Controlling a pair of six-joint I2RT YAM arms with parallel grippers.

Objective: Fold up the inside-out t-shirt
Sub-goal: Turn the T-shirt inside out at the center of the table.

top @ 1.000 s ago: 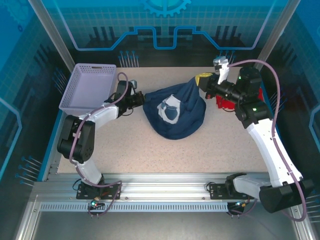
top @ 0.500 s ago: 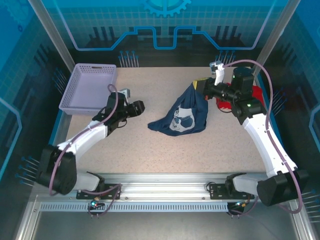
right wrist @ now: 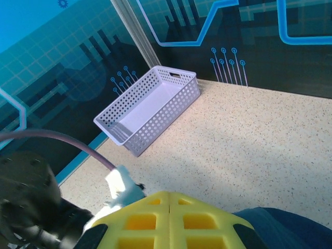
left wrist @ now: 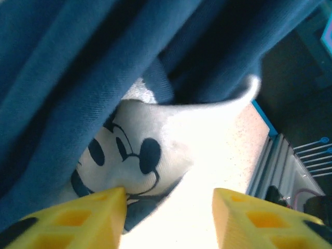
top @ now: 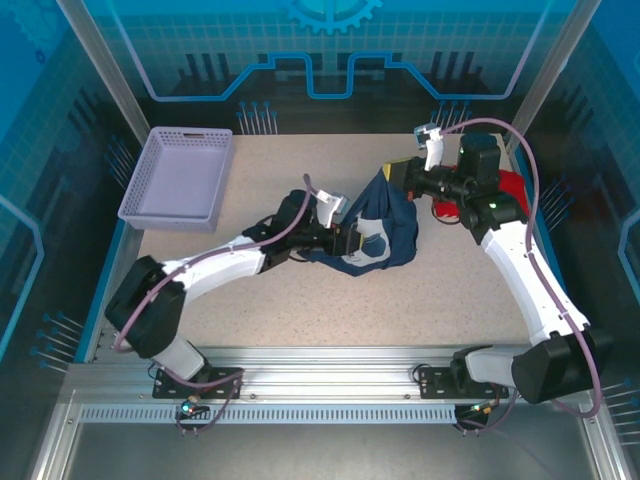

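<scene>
Left gripper (left wrist: 168, 201): yellow jaws part-open, bare table showing in the gap, nothing clamped. The finger on the left of the wrist view just touches the edge of the white cartoon print (left wrist: 129, 161). Right gripper (right wrist: 170, 205): jaws pressed flush together. From above, a peak of the inside-out t-shirt (top: 388, 215) hangs from it, so judged pinched on the cloth; collar or hem, cannot tell. The shirt sits right of centre on the table (top: 300, 295), tented up from the raised right grip, its lower part bunched on the surface with the left gripper nosed into the near-left edge. Step in hand, as I read it: take a second hold so the shirt can be spread flat. To do it well, slide one finger under a true edge and one layer only, not a fold across the print. Close fully before lifting, then draw the two grips apart evenly, low over the table. Keep clear of the basket (right wrist: 150, 106) and the red garment (top: 512, 185).
</scene>
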